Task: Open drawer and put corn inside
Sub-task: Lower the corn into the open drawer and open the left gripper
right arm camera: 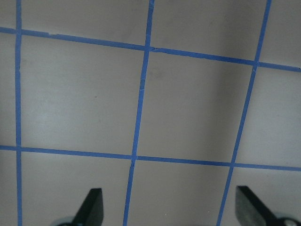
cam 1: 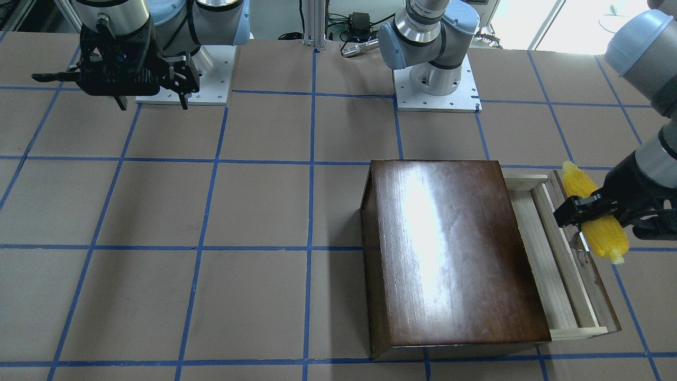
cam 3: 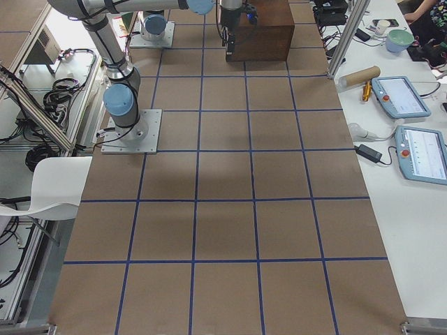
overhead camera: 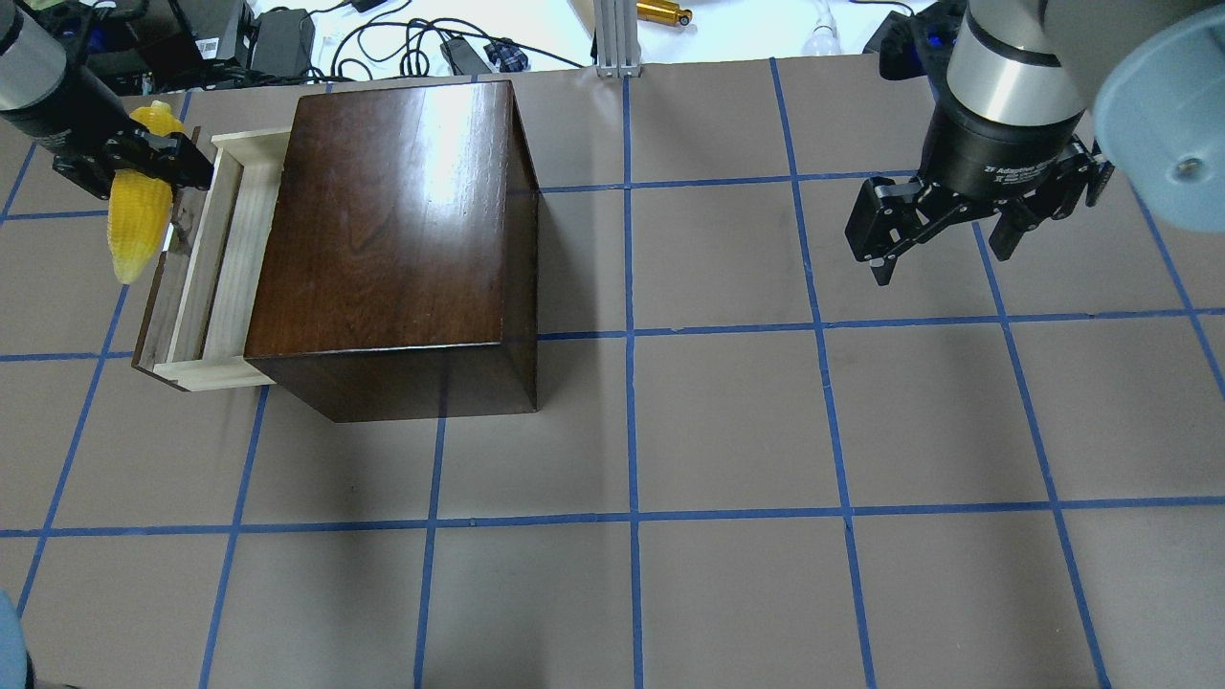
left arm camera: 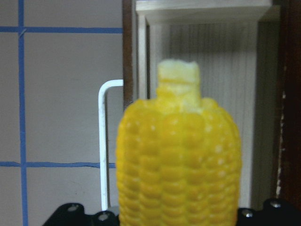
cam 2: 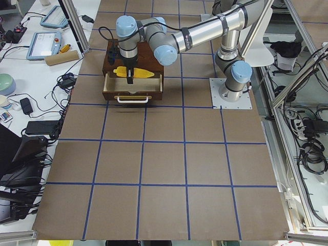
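The left claw (overhead camera: 144, 163) grips the corn (overhead camera: 134, 225) mid-length above the front panel of the partly open drawer (overhead camera: 234, 249), near the far edge of the tabletop (overhead camera: 670, 431). Released here, it would likely strike the panel and roll outside. The right claw (overhead camera: 943, 239) hangs open, empty.

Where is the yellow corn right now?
The corn is at the far left of the overhead view. The left gripper holds it in the air, just over the front edge of the open drawer.

corn (left arm camera: 178, 165) cropped at bottom edge
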Robot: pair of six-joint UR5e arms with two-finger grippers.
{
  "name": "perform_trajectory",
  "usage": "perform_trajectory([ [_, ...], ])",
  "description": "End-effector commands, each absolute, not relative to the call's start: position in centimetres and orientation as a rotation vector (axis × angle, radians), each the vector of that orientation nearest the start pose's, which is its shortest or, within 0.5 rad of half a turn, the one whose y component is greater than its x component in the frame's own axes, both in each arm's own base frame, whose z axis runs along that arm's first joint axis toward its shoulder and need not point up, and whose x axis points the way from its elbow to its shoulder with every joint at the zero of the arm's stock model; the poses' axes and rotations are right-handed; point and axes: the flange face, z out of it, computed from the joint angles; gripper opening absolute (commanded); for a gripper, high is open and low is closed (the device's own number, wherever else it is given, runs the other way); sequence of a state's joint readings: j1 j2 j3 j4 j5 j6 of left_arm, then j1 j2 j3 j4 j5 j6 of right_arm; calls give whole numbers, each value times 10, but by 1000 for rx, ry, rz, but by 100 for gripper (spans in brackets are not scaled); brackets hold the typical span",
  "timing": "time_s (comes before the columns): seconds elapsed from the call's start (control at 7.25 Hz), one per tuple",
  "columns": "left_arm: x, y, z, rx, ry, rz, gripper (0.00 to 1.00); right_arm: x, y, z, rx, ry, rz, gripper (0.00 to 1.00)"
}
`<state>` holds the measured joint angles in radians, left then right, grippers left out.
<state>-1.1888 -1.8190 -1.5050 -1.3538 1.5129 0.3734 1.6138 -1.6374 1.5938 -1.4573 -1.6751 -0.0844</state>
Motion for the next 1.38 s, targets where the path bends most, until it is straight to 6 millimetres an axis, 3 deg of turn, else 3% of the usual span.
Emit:
perform_trajectory([
  [0.0, 93, -608, 384, 5, 3195, -32, 0, 142, -450, 498, -212, 3237, 116, 100],
  [0.28, 93, -610, 357, 11, 3200, 2, 0, 142, -450, 498, -212, 3235, 115, 100],
  [0.41, 91, -610, 358, 14, 3200, -5, 92, 142, -450, 498, -212, 3235, 115, 100],
  [0.55, 89, -609, 365, 9, 3199, -23, 100, 142, -450, 498, -212, 3235, 115, 100],
  [0.97, 88, -608, 370, 15, 3196, -34, 100, 142, -451, 498, -212, 3235, 118, 100],
  [1.24, 80, -604, 390, 33, 3181, -75, 100, 142, -451, 498, -212, 3235, 118, 100],
])
